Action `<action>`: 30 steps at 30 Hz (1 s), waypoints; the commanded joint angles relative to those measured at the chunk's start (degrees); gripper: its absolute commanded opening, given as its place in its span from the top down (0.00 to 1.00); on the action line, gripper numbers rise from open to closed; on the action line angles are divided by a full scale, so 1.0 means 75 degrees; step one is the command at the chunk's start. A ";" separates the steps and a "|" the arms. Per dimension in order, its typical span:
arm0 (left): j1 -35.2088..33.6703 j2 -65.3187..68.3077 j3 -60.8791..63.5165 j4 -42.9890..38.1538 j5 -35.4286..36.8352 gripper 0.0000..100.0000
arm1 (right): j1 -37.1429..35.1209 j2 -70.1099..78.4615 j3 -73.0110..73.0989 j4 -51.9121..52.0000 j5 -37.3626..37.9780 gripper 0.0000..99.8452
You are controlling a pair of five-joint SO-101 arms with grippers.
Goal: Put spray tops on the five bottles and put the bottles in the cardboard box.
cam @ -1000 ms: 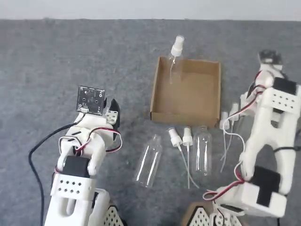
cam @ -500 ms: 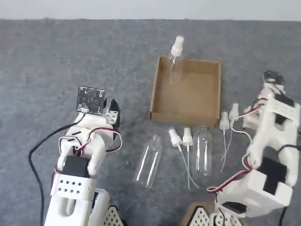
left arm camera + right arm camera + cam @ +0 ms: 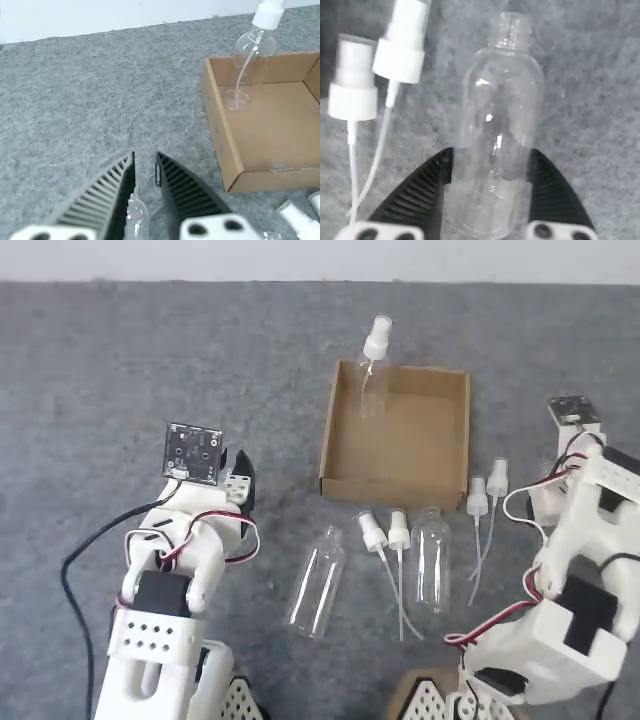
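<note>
A clear bottle lies on the grey carpet with my right gripper shut on its body, one finger pressed to each side. Two spray tops lie just beside it. Another bottle with a spray top on it stands in the far corner of the cardboard box. Two open bottles lie in front of the box with two spray tops between them. My left gripper hangs left of the box, slightly open and holding nothing.
Two more spray tops lie by the box's near right corner, next to the right arm. The grey carpet stretches bare to the left and behind the box. The left wrist view has the box wall close on one side.
The right arm has drawn back and come down from beside the box onto the bottle by the spray tops. The left arm has not moved.
</note>
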 commanded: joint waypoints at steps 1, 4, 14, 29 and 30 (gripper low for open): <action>-0.0070 -0.0152 -0.0053 -0.0199 0.0035 0.94 | -0.0182 -0.0346 -0.0399 0.0510 0.0129 0.71; -0.0070 -0.0152 -0.0053 -0.0199 0.0035 0.94 | -0.0358 -0.0662 -0.0985 0.1026 -0.0246 0.67; -0.0082 -0.0152 -0.0053 -0.0199 0.0035 0.94 | -0.2456 -0.1342 -0.3247 0.2514 -0.2086 0.74; -0.0047 -0.0152 -0.0053 -0.0199 0.0023 0.94 | -0.2092 0.1448 -0.3223 0.0979 -0.2590 0.76; -0.0047 -0.0152 -0.0041 -0.0199 0.0023 0.94 | -0.2092 0.1541 -0.3223 0.0979 -0.2579 0.76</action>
